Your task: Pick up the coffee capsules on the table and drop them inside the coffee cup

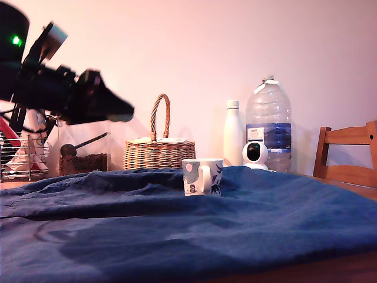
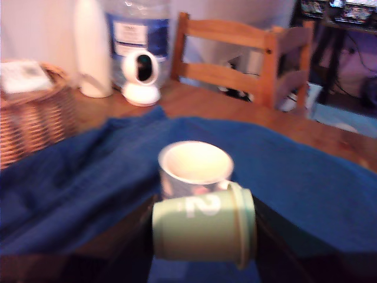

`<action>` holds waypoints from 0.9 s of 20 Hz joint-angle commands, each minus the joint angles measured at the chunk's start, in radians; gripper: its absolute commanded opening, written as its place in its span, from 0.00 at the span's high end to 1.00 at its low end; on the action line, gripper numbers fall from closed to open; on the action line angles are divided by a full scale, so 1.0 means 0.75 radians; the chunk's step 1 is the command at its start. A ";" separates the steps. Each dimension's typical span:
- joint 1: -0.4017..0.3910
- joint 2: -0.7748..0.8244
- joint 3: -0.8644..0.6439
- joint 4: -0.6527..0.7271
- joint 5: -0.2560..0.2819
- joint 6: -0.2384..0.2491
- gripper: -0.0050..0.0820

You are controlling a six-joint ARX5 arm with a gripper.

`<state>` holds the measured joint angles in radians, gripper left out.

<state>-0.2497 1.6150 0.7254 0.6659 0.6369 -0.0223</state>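
Blue cloth (image 1: 247,218) covered the surface, the cup (image 1: 202,175) upright at its middle. Up at the exterior view's left hung the pincer (image 1: 121,111), clenched on the green capsule (image 2: 203,226), held sideways. It needed carrying squarely over the cup's mouth, low, before releasing.

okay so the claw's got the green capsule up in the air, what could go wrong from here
1. In the exterior view the claw is well toward that view's left of the coffee cup, so letting go now would likely drop the pale green capsule on the blue cloth.
2. The capsule lies sideways in the grip and the cup's mouth is small, so it might strike the rim and bounce out.
3. A low approach could knock the cup over.
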 commanded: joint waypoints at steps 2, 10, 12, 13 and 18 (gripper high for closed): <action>-0.020 -0.001 -0.007 -0.023 0.002 0.007 0.81; -0.033 -0.001 -0.006 -0.035 -0.061 0.006 0.81; -0.060 -0.001 -0.004 -0.032 -0.089 0.006 0.81; -0.076 -0.001 -0.001 -0.029 -0.106 0.006 0.81; -0.172 0.004 0.044 -0.031 -0.210 0.007 0.81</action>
<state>-0.3763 1.6150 0.7319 0.6312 0.4877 -0.0223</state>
